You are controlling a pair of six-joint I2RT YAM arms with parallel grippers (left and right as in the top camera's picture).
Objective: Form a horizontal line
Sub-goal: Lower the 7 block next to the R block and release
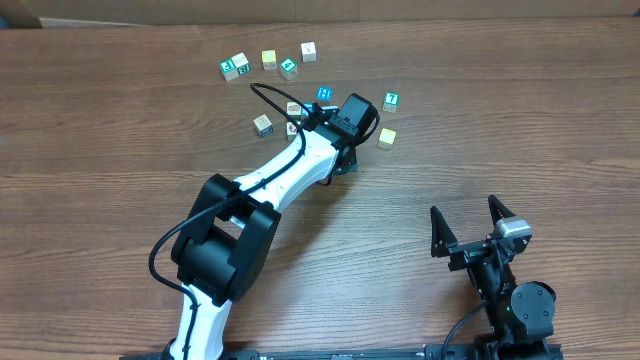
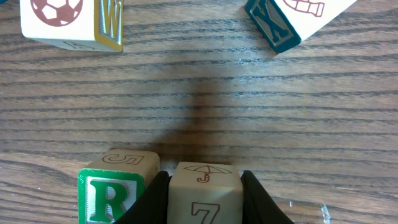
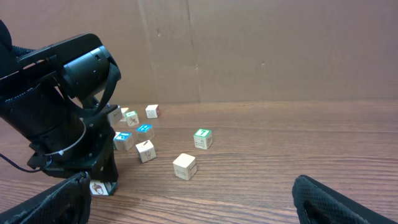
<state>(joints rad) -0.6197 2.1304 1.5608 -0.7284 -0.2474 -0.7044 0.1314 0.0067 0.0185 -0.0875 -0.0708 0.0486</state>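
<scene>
Mid-task on the wooden table (image 1: 120,150): we see the left fingers (image 2: 258,202) clamped on either side of the pale cube (image 2: 204,186), its umbrella drawing and "7" turned to the wrist camera. It sits low over the middle of the table, just beside the green R cube (image 2: 112,196) on its left in that view. One finger is wedged into the narrow gap between the two, so we cannot tell whether the cubes touch. We judge the pale cube is being held there so that it lines up as the R cube's neighbour, the first two members of the row. The other two lie apart, to the right of the arm in the overhead view: the T cube (image 1: 391,100) farther back and the yellow cube (image 1: 387,137) nearer. Neither is in line yet, so by our reckoning the task is well short of done. The blue H cube (image 1: 324,94) and the white cube with a red mark (image 1: 308,50) sit farther back. Beyond the held cube, a W cube (image 2: 71,25) and an X cube (image 2: 273,25) leave an open strip of table. The right fingers (image 1: 441,235) stand wide apart and empty at the near right, well clear of the work, which we take as waiting.
</scene>
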